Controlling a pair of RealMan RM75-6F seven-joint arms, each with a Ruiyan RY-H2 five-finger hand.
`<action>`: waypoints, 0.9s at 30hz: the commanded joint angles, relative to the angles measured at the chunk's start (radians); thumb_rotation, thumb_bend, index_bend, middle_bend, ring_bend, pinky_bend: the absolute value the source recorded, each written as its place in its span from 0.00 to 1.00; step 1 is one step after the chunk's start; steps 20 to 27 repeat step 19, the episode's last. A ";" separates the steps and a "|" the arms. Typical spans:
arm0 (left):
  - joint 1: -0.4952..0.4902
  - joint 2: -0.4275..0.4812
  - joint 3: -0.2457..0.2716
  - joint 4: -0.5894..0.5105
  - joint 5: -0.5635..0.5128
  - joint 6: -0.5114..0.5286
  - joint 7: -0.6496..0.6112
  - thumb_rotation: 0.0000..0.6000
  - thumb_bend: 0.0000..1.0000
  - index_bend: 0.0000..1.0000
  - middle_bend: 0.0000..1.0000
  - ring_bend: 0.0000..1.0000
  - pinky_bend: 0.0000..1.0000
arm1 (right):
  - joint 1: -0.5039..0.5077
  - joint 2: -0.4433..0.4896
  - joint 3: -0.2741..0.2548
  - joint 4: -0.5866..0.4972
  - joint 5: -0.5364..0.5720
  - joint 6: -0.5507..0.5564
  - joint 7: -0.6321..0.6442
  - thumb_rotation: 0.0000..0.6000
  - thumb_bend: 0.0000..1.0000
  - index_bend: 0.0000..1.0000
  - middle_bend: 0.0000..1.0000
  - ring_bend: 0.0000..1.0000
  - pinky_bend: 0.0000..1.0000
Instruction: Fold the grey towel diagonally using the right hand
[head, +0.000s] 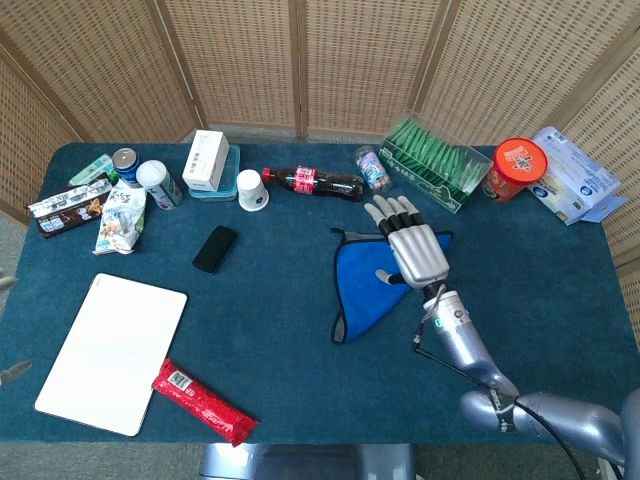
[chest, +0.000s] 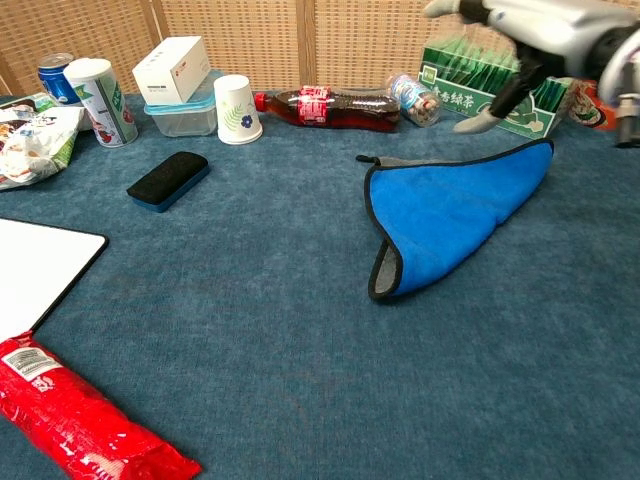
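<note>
Nearest me in the chest view I see a red snack packet (chest: 75, 430) at the lower left, with the white board (chest: 35, 265) just beyond it on the blue tablecloth (chest: 250, 330). Further in lies the towel (chest: 450, 210), folded into a rough triangle with its blue face up, a sliver of grey underside showing at the near tip and a dark border round the edge; in the head view it sits right of centre (head: 365, 285). My right hand (head: 412, 248) hovers above the towel's right part, fingers spread and extended, holding nothing; in the chest view it is lifted clear of the cloth at the upper right (chest: 520, 45). I cannot find my left hand in either view. To the left, at about the towel's depth, a black eraser (chest: 168, 180) lies flat. Behind it stand a paper cup (chest: 237, 109), a white box (chest: 172, 68) on a clear container (chest: 185, 115), and cans at the far left. A cola bottle (chest: 330, 106) lies on its side along the back, near a green tea box (chest: 480, 85).
</note>
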 joint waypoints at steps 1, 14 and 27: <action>0.000 0.000 0.001 -0.004 0.005 0.001 0.005 1.00 0.11 0.11 0.00 0.00 0.00 | -0.098 0.070 -0.048 -0.016 -0.120 0.104 0.136 1.00 0.00 0.00 0.00 0.00 0.09; -0.004 -0.010 0.000 -0.028 -0.006 -0.008 0.066 1.00 0.11 0.11 0.00 0.00 0.00 | -0.345 0.197 -0.166 0.082 -0.327 0.374 0.363 1.00 0.00 0.06 0.00 0.00 0.09; -0.007 -0.013 0.002 -0.036 -0.003 -0.016 0.086 1.00 0.11 0.11 0.00 0.00 0.00 | -0.443 0.233 -0.216 0.067 -0.333 0.436 0.229 1.00 0.00 0.09 0.00 0.00 0.07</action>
